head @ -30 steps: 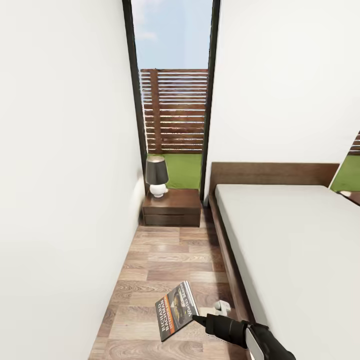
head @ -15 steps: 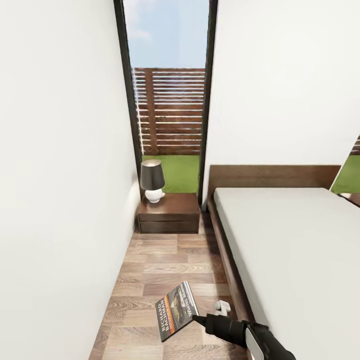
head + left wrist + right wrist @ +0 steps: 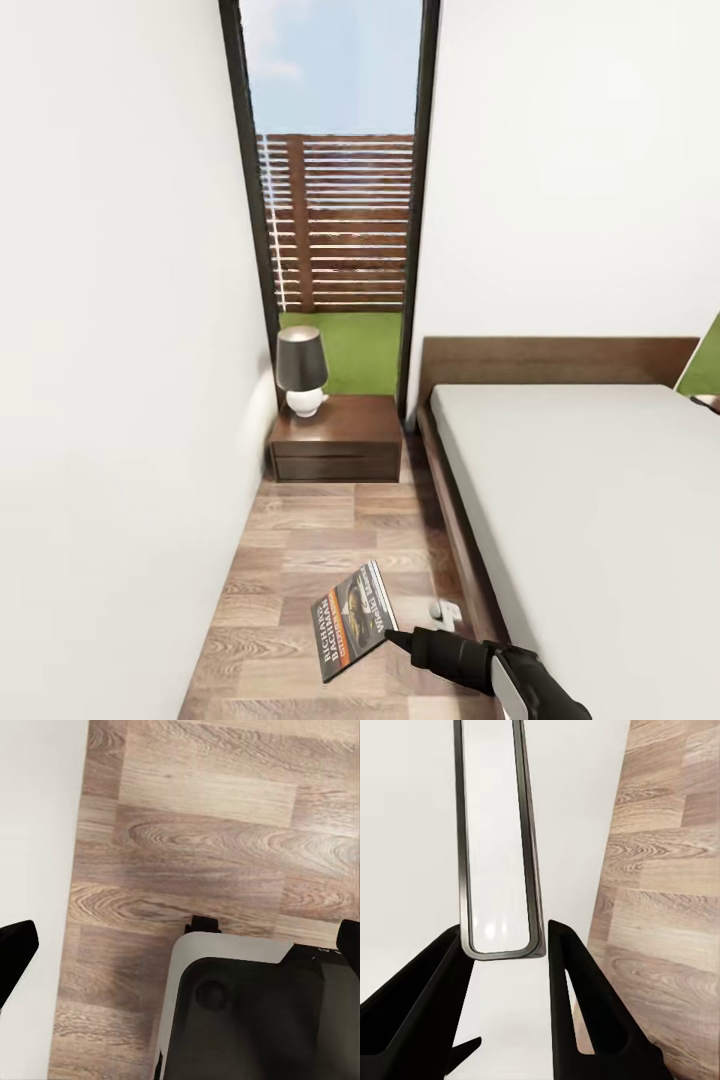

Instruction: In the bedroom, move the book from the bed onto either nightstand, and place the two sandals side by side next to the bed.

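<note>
Right claw [image 3: 392, 634] pinching the book [image 3: 352, 620] by its edge above the wood floor [image 3: 300, 540], left claw [image 3: 180, 945] fingers spread wide, empty, nightstand [image 3: 337, 438] ahead beside the bed [image 3: 590, 500].

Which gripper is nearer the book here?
Right. The right gripper is shut on the book, holding its edge above the floor; the left gripper hangs open over bare planks.

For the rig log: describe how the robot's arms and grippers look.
The right gripper is matte black with slim tapered fingers, on a black wrist with a white forearm shell. The left gripper's black fingertips flank a dark housing with a pale grey rim.
</note>
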Robot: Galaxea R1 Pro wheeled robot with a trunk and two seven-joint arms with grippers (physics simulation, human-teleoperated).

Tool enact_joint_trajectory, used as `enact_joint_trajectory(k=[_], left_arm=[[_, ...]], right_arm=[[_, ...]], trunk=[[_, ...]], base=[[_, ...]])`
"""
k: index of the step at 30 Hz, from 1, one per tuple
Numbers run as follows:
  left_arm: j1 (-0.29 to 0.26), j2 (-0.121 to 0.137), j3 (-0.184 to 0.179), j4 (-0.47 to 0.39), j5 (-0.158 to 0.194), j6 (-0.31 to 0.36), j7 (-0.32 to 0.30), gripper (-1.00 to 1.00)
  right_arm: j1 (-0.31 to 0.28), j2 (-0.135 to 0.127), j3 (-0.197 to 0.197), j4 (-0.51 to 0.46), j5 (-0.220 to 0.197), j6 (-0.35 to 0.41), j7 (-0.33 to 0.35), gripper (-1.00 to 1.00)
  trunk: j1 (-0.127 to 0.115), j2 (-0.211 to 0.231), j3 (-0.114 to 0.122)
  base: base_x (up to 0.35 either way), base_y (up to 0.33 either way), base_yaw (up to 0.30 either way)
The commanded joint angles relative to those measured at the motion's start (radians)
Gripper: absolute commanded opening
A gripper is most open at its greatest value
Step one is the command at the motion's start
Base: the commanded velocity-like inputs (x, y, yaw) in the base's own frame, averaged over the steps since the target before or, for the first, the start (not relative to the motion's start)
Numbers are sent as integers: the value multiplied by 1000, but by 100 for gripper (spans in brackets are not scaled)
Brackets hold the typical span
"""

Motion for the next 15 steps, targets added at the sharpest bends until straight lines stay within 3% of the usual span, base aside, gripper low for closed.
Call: enact_joint_trajectory(k=[1, 9, 15], left_arm=[[-1, 0, -9, 0, 7, -3, 1, 100], [-1, 0, -9, 0, 7, -3, 1, 100], [-1, 0, -9, 0, 7, -3, 1, 100]], right_arm=[[-1, 1, -7, -1, -6, 11, 3, -100], [-1, 1, -6, -1, -6, 11, 3, -100], [-1, 2, -5, -1, -6, 11, 3, -100]], trunk=[[1, -2, -2], [1, -2, -2], [1, -2, -2]], base=[[340, 1, 0], [340, 0, -6], [340, 20, -159]])
